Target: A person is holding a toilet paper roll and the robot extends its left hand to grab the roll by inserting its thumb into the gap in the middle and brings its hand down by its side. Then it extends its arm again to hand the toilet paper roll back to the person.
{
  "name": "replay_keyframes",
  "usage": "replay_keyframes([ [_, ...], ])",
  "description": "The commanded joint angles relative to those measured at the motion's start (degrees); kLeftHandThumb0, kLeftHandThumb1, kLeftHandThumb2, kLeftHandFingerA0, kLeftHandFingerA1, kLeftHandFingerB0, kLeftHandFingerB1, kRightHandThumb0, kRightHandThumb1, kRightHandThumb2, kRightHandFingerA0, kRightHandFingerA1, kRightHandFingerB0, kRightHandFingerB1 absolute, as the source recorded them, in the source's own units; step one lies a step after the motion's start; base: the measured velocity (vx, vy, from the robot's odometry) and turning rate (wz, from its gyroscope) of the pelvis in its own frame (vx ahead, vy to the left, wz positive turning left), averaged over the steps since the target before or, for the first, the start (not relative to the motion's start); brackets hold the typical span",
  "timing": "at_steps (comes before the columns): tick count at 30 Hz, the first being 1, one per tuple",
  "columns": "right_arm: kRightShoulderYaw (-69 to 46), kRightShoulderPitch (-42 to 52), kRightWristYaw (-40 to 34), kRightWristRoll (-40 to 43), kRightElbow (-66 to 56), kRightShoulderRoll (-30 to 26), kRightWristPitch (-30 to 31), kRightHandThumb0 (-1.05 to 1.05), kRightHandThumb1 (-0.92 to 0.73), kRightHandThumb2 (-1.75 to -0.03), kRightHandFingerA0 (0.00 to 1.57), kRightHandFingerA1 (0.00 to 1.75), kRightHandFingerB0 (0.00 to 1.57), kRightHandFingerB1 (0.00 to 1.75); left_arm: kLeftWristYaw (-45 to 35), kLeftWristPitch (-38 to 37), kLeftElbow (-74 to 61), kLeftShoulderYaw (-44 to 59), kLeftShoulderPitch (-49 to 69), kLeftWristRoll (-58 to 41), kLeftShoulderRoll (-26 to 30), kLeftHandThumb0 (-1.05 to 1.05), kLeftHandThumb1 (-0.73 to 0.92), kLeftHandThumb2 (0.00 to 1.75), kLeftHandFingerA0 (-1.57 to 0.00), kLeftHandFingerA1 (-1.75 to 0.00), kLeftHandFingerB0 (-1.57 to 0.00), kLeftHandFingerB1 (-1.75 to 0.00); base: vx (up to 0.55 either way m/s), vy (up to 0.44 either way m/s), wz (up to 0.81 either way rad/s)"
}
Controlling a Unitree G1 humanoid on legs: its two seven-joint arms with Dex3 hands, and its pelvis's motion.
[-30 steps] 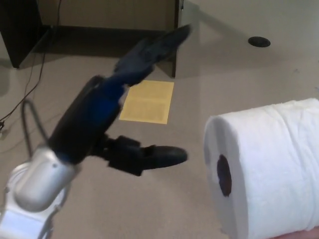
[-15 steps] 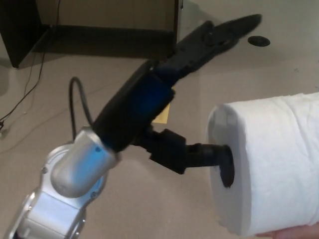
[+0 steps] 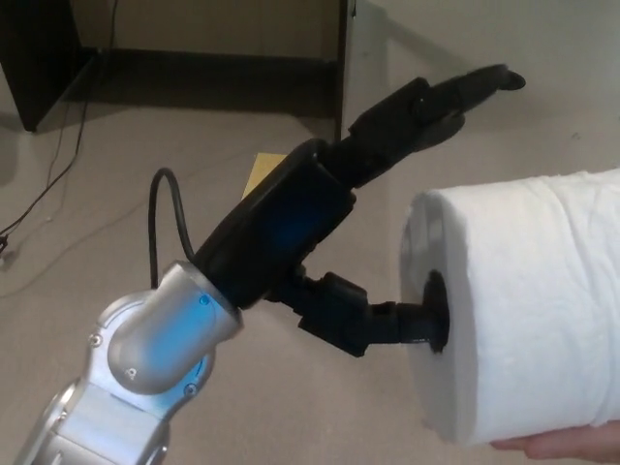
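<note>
Now the left hand (image 3: 363, 223), fingers spread, has its thumb in the toilet paper roll (image 3: 523, 310), hiding a yellow sheet (image 3: 260, 171).

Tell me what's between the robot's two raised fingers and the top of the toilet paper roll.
Nothing: in the head view the left hand has its fingers raised apart from the toilet paper roll, with only bare floor showing between.

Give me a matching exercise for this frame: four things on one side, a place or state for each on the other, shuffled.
Things:
1. left hand
2. toilet paper roll
3. yellow sheet
4. person's hand

Places or states:
A. on the floor, mostly hidden behind the arm
B. under the roll at the bottom right edge
C. thumb tip in the roll's centre hole, fingers spread above
D. white, hole facing the robot's hand

Pairs: 1-C, 2-D, 3-A, 4-B
</note>
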Motion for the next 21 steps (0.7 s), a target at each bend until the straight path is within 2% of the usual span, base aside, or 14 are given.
replay_keyframes([
  [1,-0.2,-0.5,0.2,-0.5,0.4,-1.1,0.4,-0.36,-0.67,-0.61,0.69,0.54,0.54,0.42,-1.0,2.2,-0.4,0.2,0.1,0.5,-0.1,-0.43,0.32,0.65,-0.07,-0.4,-0.01,-0.23,0.0,0.0,0.0],
  [4,-0.1,0.0,-0.1,-0.6,0.1,-1.0,0.0,-0.35,-0.67,-0.6,0.7,0.56,0.55,0.42,-0.5,1.0,0.1,-0.8,-0.1,1.6,-0.9,-0.48,0.35,0.63,-0.11,-0.38,-0.07,-0.22,0.0,0.0,0.0],
  [5,-0.3,0.0,0.0,-0.3,0.1,-0.9,-0.1,-0.35,-0.67,-0.6,0.7,0.56,0.55,0.42,-0.5,0.7,0.4,-1.1,-0.4,1.9,-1.2,-0.27,0.21,0.8,0.0,-0.48,0.0,-0.49,0.0,0.0,0.0],
  [17,-0.1,-0.7,-0.1,-0.7,0.1,-1.3,0.0,-0.35,-0.67,-0.6,0.73,0.56,0.55,0.42,0.4,3.0,1.3,-4.1,-2.8,5.1,-4.8,-0.26,0.22,0.8,-0.01,-0.48,0.0,-0.48,0.0,0.0,0.0],
  [18,-0.3,-0.7,0.0,-0.5,0.1,-1.2,0.1,-0.36,-0.66,-0.6,0.74,0.58,0.55,0.42,0.8,2.2,1.6,-4.4,-2.7,5.5,-5.5,-0.5,0.37,0.62,-0.19,-0.39,-0.11,-0.32,0.0,0.0,0.0],
  [20,-0.2,-0.7,-0.1,-0.5,0.2,-1.1,0.1,-0.36,-0.67,-0.6,0.74,0.58,0.55,0.42,1.7,1.5,2.0,-5.0,-2.4,6.1,-6.8,-0.45,0.46,0.66,-0.29,-0.42,-0.21,-0.36,0.0,0.0,0.0],
  [21,-0.2,-0.7,-0.2,-0.6,0.1,-1.1,0.0,-0.36,-0.67,-0.6,0.74,0.58,0.55,0.42,1.7,1.1,2.3,-5.1,-2.2,6.1,-7.3,-0.45,0.46,0.66,-0.29,-0.42,-0.21,-0.36,0.0,0.0,0.0],
])
